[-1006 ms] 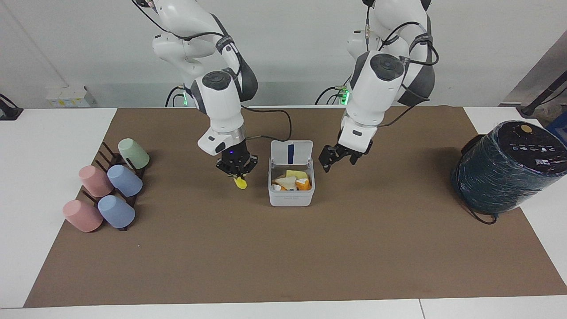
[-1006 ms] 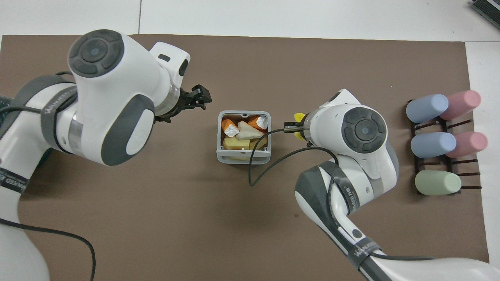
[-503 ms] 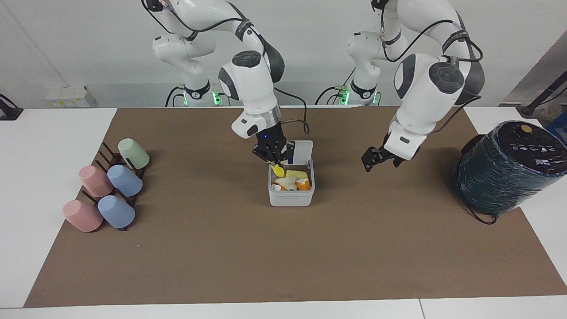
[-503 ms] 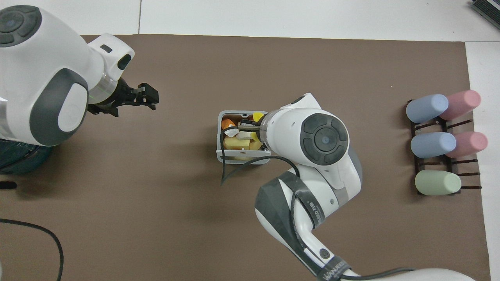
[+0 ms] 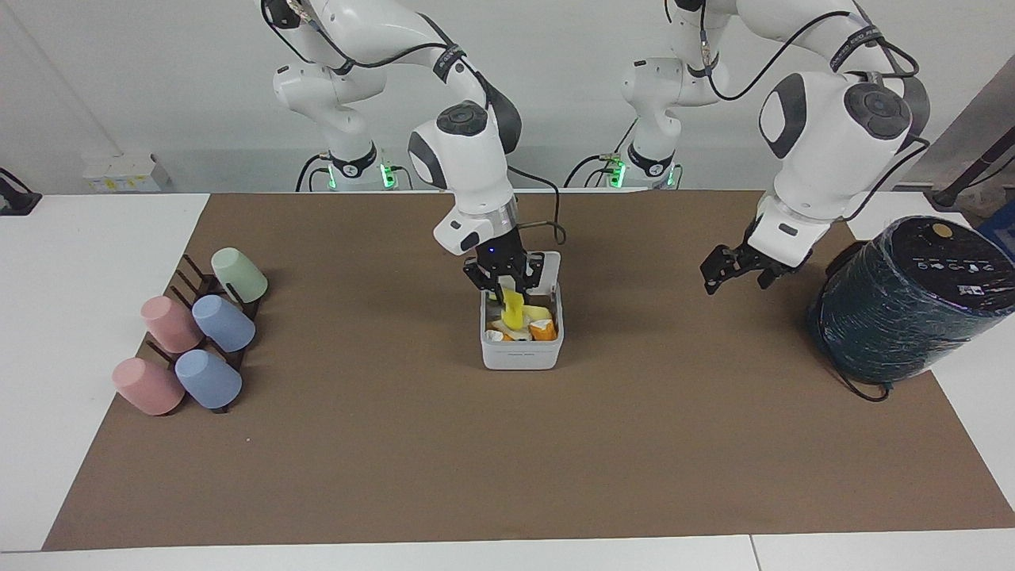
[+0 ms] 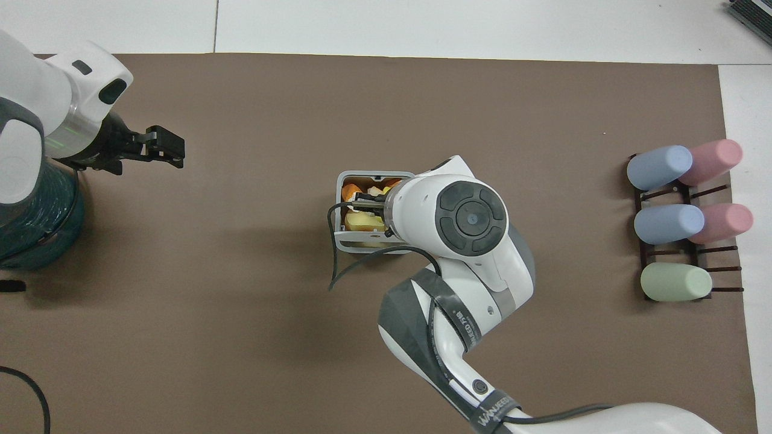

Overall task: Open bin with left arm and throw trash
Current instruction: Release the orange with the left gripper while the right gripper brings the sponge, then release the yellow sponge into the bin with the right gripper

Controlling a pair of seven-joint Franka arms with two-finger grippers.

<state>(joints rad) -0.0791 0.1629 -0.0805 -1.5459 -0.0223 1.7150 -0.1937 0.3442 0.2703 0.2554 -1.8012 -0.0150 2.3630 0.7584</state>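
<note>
Facing view, yellow scrap (image 5: 512, 309) hanging lengthwise-down over open bin (image 5: 521, 354)

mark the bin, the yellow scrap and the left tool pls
bin (image 5: 521, 356), facing view, front wall.
yellow scrap (image 5: 513, 311), facing view, its middle, over the bin.
left tool (image 5: 736, 270), facing view, between its fingertips.

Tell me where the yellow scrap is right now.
The yellow scrap hangs below the right gripper, over the open bin at mid-table.

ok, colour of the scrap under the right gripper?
Yellow scrap at the right gripper, over the bin; clearest in the facing view.
</note>
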